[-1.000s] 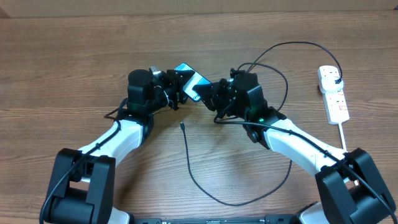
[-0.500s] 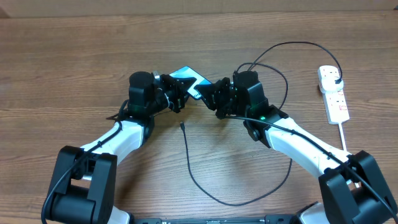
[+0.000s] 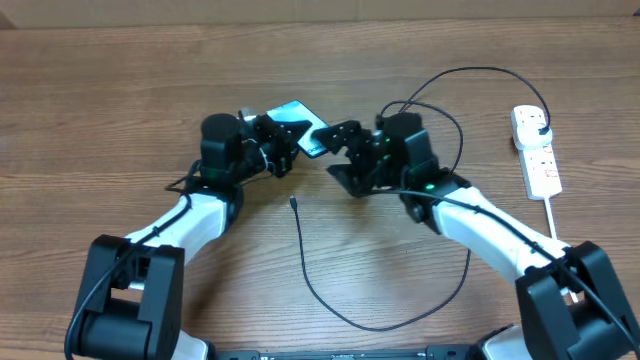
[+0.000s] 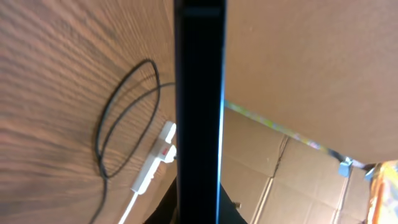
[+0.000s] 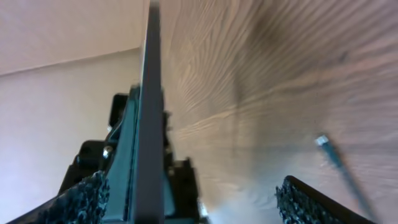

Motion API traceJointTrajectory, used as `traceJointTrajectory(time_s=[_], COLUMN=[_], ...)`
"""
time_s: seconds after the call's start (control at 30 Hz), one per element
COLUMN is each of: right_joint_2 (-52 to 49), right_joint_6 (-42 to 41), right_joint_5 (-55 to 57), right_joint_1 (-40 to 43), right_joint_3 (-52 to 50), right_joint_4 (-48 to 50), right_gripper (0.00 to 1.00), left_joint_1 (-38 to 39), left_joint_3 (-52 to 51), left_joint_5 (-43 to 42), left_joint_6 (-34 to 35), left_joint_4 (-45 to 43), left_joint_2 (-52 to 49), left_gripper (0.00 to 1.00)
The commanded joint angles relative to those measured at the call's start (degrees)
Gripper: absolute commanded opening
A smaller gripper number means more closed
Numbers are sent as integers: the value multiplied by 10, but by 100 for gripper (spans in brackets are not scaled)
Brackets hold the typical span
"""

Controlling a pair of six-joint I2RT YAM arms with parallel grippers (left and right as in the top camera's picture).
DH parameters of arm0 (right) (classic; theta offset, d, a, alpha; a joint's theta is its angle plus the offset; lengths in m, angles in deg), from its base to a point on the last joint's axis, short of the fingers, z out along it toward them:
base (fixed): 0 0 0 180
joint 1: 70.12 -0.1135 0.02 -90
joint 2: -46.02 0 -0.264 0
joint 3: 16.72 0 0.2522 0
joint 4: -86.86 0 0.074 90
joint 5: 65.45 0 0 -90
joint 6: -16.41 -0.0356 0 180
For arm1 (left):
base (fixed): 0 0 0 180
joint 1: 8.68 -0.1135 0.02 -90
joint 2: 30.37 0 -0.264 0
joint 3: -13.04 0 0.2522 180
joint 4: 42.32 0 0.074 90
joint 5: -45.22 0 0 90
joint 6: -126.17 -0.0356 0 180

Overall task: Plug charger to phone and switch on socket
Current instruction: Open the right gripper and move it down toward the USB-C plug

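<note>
Near the middle of the brown wood-grain worktop (image 3: 100, 100), I see my left claw (image 3: 285, 140) clamped on the slim, dark-framed phone (image 3: 300, 122), whose blue-turquoise screen is lit. The phone sits at a tilt between the two arms. From the left wrist camera it shows as a dark bar (image 4: 199, 112) seen edge-on, with a thin blue glow down its right side. I cannot tell whether its lower edge touches the worktop.

My right claw (image 3: 340, 152) is just right of the phone with its jaws spread wide, gripping nothing. From the right wrist camera its two textured pads (image 5: 87, 200) sit at opposite bottom corners. The phone's edge (image 5: 152, 124) stands close to the left-hand pad, with the left claw dark behind it.

The long thin black charger (image 3: 302, 250) lies loose on the worktop. Its tiny connector (image 3: 293, 203) rests near the phone on the near side, apart from both claws, and shows blurred in the right wrist view (image 5: 323, 142). From there the cable runs toward me, curves right, passes up by the right arm and loops at the far side. It ends at the black plug (image 3: 540, 122), seated in the far end of the white elongated socket (image 3: 540, 160). The socket, with small red marks, lies at the far right, its white cord (image 3: 550, 215) trailing near. The left wrist camera also catches the cable loops (image 4: 124, 118), the socket (image 4: 155, 163) and brown cardboard boxes (image 4: 298, 180) beyond the worktop.
</note>
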Motion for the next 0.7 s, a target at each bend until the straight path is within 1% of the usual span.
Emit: traceJointTrajectory(time_s=[0.0,0.07,0.1,0.2,0.3,0.37,0.5,0.57,0.67], right_joint_2=[43,61,70,99,120,125,125,125,125], right_joint_6=[133,182,203,266,317,351,395,408,408], right_joint_5=[-15,-13,-10,22,67,85,130,154,182], right_joint_1=[38,50,53,55,52,47,23,7,-18], right_joint_3=[-2,-2,-2,-2,-2,-2,-2,-2,-2], right_joint_4=[-26,-52,-65,-122,-188,-222,-272,-285,-295], right_gripper=[91,91,94,95,95,95,93,92,92], left_joint_1=[-44,-70,-83,-113,-126,-128,-127,-127,-127], left_joint_3=[10,10,10,10,10,10,11,11,11], left_joint_5=[-63,-95,-114,-158,-182,-197,-234,-252,-278], left_joint_6=[-70,-70,-70,-68,-57,-55,-43,-29,10], left_joint_4=[7,27,33,58,89,89,79,50,-5], left_joint_2=[10,10,9,7,7,5,0,-9,-34], left_gripper=[4,4,4,4,4,4,4,4,4])
